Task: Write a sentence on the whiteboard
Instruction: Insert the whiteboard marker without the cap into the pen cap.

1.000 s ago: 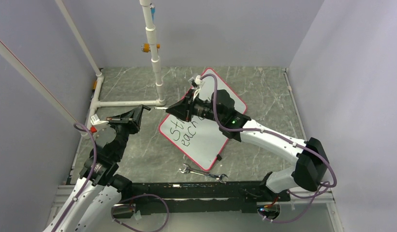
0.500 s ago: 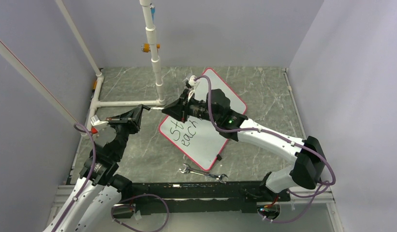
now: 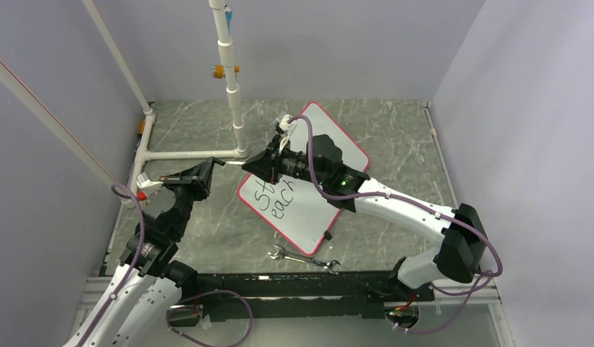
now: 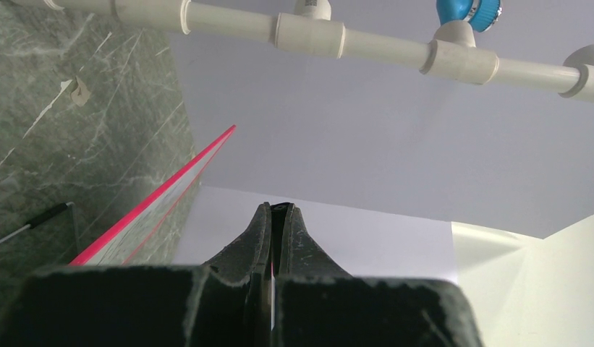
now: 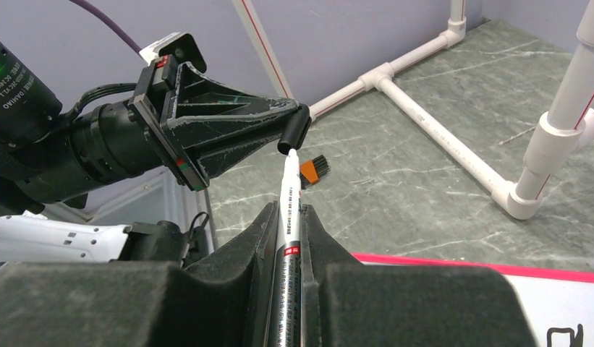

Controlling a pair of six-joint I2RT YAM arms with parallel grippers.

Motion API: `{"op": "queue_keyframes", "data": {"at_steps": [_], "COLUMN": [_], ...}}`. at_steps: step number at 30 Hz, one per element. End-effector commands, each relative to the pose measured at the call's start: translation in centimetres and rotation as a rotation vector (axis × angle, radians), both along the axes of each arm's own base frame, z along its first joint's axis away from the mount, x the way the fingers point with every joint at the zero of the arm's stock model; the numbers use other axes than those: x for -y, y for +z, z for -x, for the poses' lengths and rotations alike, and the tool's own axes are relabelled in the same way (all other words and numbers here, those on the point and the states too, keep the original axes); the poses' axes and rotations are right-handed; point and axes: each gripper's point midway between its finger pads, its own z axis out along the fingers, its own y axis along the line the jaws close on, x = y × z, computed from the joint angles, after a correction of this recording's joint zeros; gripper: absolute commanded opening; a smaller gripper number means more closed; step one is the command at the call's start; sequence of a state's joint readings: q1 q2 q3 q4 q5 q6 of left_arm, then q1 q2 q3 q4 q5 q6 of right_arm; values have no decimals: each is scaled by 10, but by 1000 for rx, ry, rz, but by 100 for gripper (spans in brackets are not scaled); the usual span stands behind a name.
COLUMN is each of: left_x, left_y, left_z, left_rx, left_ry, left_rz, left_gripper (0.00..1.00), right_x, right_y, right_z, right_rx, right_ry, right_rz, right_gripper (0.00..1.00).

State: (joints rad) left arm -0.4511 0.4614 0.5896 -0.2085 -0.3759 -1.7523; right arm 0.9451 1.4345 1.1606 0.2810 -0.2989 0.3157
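We see the right gripper (image 3: 250, 163) over the whiteboard's (image 3: 308, 213) far-left edge, gripping a white marker (image 3: 236, 162) that points at the left gripper (image 3: 218, 163) just beside it. The sentence (image 3: 273, 202) (partly hidden under the arm) runs in two black lines. A wrench (image 3: 305, 259) lies near the whiteboard.

Top view: fixed high above and behind the near edge, tilted down toward the far edge, wide enough for the whole table (image 3: 395, 137).

Left wrist: tight behind the left gripper (image 4: 278, 210), well above the table, aimed about level past the board (image 4: 156, 195) rim at the pipe (image 4: 308, 35) and wall (image 4: 351, 144).

Right wrist: tight behind the right gripper (image 5: 288, 213), aimed along the marker (image 5: 290, 181) toward the left edge and far-left corner.

Shared by all three: pipe, board rim. Shared by top and right wrist: left gripper with cap (image 5: 294, 129).
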Motion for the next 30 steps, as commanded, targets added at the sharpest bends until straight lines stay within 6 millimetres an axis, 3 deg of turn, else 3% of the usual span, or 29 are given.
{"op": "queue_keyframes", "data": {"at_steps": [1, 16, 22, 30], "left_x": [3, -3, -10, -5], "left_y": [21, 21, 25, 24], "left_z": [1, 3, 4, 0], "left_rx": [39, 33, 37, 34], "left_ry": [-15, 10, 44, 25], "left_rz": [49, 53, 41, 50], "left_gripper": [0, 0, 0, 0], "right_x": [-4, -8, 1, -2], "right_y": [27, 25, 25, 26], "right_z": [4, 6, 4, 4], "right_rx": [55, 60, 78, 80], "right_ry": [9, 6, -44, -36], "right_rz": [-44, -32, -8, -10], "right_gripper": [0, 0, 0, 0]}}
